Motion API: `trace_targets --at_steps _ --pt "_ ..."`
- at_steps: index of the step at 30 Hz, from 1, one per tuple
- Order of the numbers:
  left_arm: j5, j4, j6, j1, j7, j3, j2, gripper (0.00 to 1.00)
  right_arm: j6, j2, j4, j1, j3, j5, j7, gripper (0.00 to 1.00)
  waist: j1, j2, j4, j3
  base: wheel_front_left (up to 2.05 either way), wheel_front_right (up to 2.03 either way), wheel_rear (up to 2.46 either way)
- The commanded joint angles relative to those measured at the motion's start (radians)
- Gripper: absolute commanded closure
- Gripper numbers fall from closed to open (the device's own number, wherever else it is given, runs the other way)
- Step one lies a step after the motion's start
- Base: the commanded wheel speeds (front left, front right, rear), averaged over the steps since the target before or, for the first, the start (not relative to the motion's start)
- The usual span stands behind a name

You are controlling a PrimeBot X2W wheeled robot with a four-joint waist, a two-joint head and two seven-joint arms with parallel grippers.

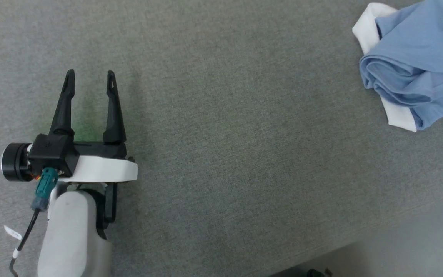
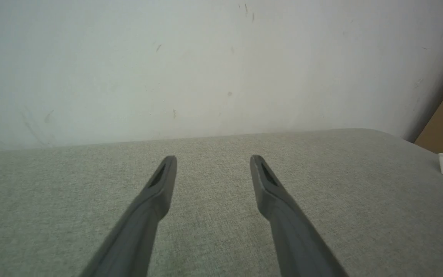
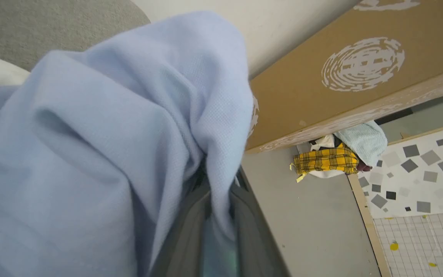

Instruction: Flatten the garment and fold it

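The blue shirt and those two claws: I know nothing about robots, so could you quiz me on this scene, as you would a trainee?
1. True or false: the left gripper is shut on the garment.
2. What grips the garment? A) the right gripper B) a person's hand C) nothing
3. One word: is the garment flat or bunched?
Key: 1 false, the left gripper is open and well apart from the garment. 2 A. 3 bunched.
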Motion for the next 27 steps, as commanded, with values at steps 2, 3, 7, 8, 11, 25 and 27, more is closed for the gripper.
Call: trace_targets --at_steps 2,3,7,8,11,25,27 --pt "0.005 0.0 0.001 -0.014 -0.005 -0.004 0.006 0.0 -0.002 0.023 0.059 -0.039 -0.051 -0.029 -0.035 1.0 -0.0002 0.0 0.008 0.041 0.0 0.0 0.0" --pt "0.004 0.001 0.002 -0.012 -0.005 -0.005 0.005 0.0 -0.002 0.025 0.075 -0.045 -0.059 -0.038 -0.05 0.61 -0.0002 0.0 0.013 0.038 0.0 0.0 0.0" --pt "-0.008 0.008 0.007 -0.002 -0.005 -0.006 -0.002 0.0 -0.002 0.036 0.123 -0.059 -0.103 -0.039 -0.121 0.0 -0.0002 0.0 0.038 0.0 0.0 0.0 0.0" --pt "-0.012 0.01 0.008 0.002 -0.005 -0.005 -0.004 0.0 -0.002 0.035 0.133 -0.059 -0.107 -0.038 -0.141 0.0 -0.0002 0.0 0.045 -0.015 0.0 0.0 0.0" --pt "-0.024 0.016 0.009 0.013 -0.005 -0.002 -0.009 0.0 -0.002 0.036 0.15 -0.059 -0.119 -0.022 -0.177 0.0 -0.0002 0.0 0.059 -0.049 0.0 0.0 0.0" --pt "-0.129 0.09 0.018 0.186 -0.005 -0.014 -0.048 0.0 -0.002 0.103 0.034 0.174 -0.013 0.219 -0.32 0.0 -0.0002 0.0 0.198 -0.367 0.0 0.0 0.0" --pt "-0.133 0.095 0.019 0.194 -0.005 -0.016 -0.048 0.0 -0.002 0.11 0.003 0.204 -0.002 0.237 -0.319 0.0 -0.0002 0.0 0.207 -0.38 0.0 0.0 0.0"
